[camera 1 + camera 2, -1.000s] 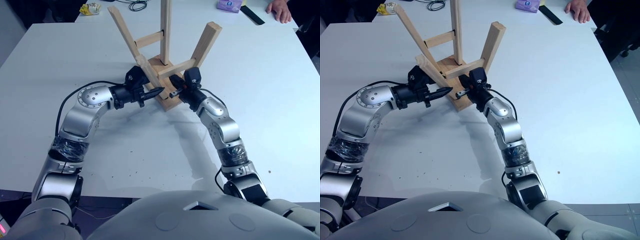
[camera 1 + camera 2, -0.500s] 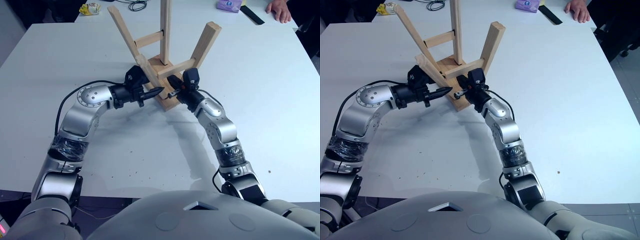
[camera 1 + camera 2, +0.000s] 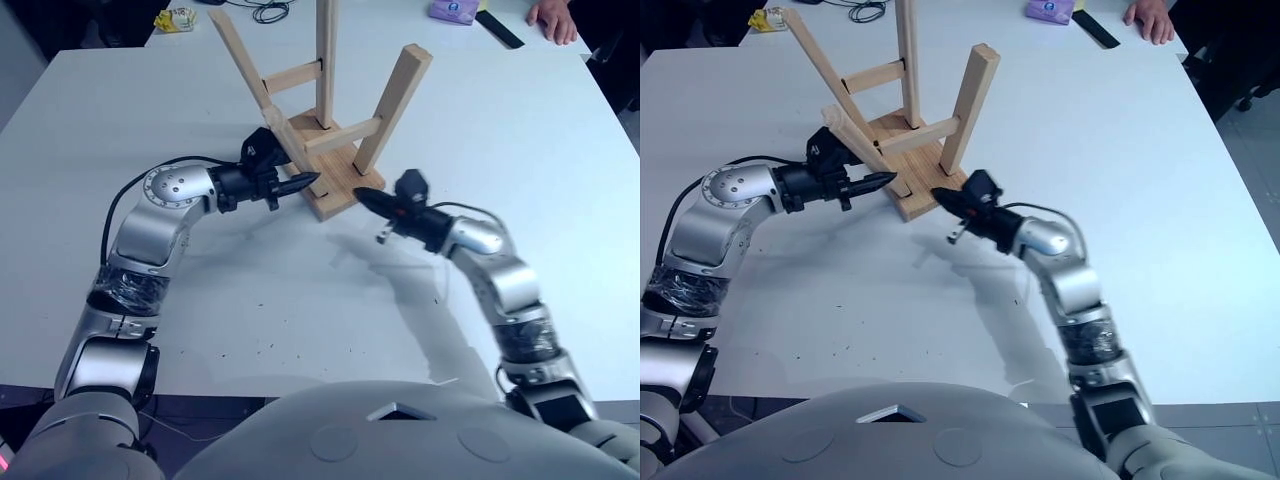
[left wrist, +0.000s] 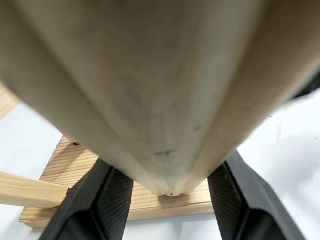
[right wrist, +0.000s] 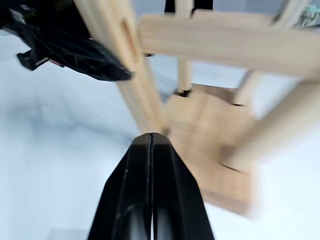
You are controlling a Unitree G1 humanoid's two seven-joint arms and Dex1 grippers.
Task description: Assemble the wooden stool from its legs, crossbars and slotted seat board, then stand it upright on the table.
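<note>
Pale wood in the middle of the scene: the pale wooden stool (image 3: 330, 125) sits upside down on the white counter (image 3: 250, 290). Its slotted seat board (image 3: 335, 195) lies flat on the surface and its legs point up and splay outward. Two crossbars (image 3: 345, 133) join the legs, one on the near side and one on the far side.

On the left, the left gripper (image 3: 312, 180) is partway up the slanted leg (image 3: 245, 65), well above the board. From the wrist camera, its black fingers (image 4: 107, 200) straddle that leg, one on each side, with the wood clamped between them.

Over on the right, the right gripper (image 3: 365, 197) hovers just beside the board's near right corner and some way above the counter. Its tip points at the stool. Those fingers (image 5: 142, 200) are pressed flat together with nothing between them, and they stand apart from the wood.

At the far edge of the counter, well away from the stool, lie a purple packet (image 3: 458, 10) and a yellow wrapper (image 3: 180, 17).
</note>
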